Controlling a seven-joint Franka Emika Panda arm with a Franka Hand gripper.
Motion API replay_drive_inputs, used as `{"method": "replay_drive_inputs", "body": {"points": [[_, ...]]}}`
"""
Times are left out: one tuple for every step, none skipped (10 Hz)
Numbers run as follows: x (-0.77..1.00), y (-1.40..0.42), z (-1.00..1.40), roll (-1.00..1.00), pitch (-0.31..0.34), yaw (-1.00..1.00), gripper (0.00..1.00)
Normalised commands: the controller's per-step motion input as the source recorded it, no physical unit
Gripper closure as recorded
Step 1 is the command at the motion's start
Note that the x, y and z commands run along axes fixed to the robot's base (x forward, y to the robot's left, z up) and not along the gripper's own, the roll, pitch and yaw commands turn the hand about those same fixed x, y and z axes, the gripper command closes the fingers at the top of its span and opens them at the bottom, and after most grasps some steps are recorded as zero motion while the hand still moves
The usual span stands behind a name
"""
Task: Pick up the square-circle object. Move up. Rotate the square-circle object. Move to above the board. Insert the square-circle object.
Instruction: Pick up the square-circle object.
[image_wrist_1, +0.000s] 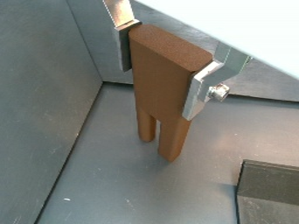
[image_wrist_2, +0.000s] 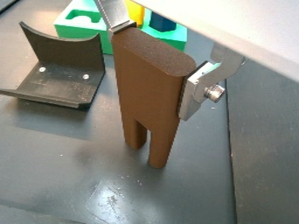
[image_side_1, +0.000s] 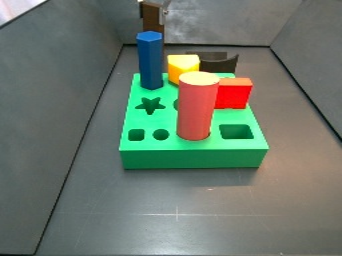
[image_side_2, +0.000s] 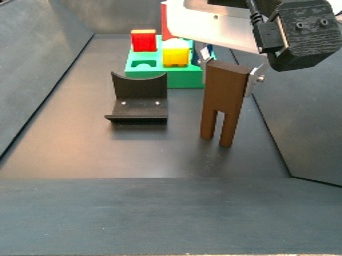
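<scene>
Gripper (image_wrist_2: 155, 58) clamped on the upper end of the square-circle object (image_wrist_2: 149, 96), silver fingers (image_wrist_2: 200, 86) pressed flat against its two narrow sides in both wrist views. Object upright, two prongs pointing down; in a side view (image_side_2: 222, 104) the prong tips sit at or just above the dark floor (image_side_2: 134, 150), contact cannot be told. Same object in a wrist view (image_wrist_1: 163, 92) shows the slot between the prongs open, nothing in it. Fixture (image_side_2: 138, 97) stands on the floor to one side of the held object, apart from it, curved back wall toward the board. Board (image_side_2: 166, 74) lies beyond the fixture, green, with a red block (image_side_2: 143, 41) and a yellow block (image_side_2: 177, 52) on it. From the opposite side view, board (image_side_1: 187, 148) is nearest the camera, star, round and square holes visible in its top; pink-red cylinder (image_side_1: 197, 105) stands upright in it, blue column (image_side_1: 150, 60) upright behind, then the yellow block (image_side_1: 186, 68) and red block (image_side_1: 234, 93). Farthest back in that view, the brown object (image_side_1: 151, 16) shows only partly behind the blue column, near the rear wall.
</scene>
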Motion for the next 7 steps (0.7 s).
{"method": "replay_drive_inputs", "body": {"points": [[0.0, 0.0, 0.0, 0.0, 0.0, 0.0, 1.0], [0.0, 0.0, 0.0, 0.0, 0.0, 0.0, 1.0], [0.0, 0.0, 0.0, 0.0, 0.0, 0.0, 1.0], [0.0, 0.0, 0.0, 0.0, 0.0, 0.0, 1.0], [0.0, 0.0, 0.0, 0.0, 0.0, 0.0, 1.0], [0.0, 0.0, 0.0, 0.0, 0.0, 0.0, 1.0], [0.0, 0.0, 0.0, 0.0, 0.0, 0.0, 1.0]]}}
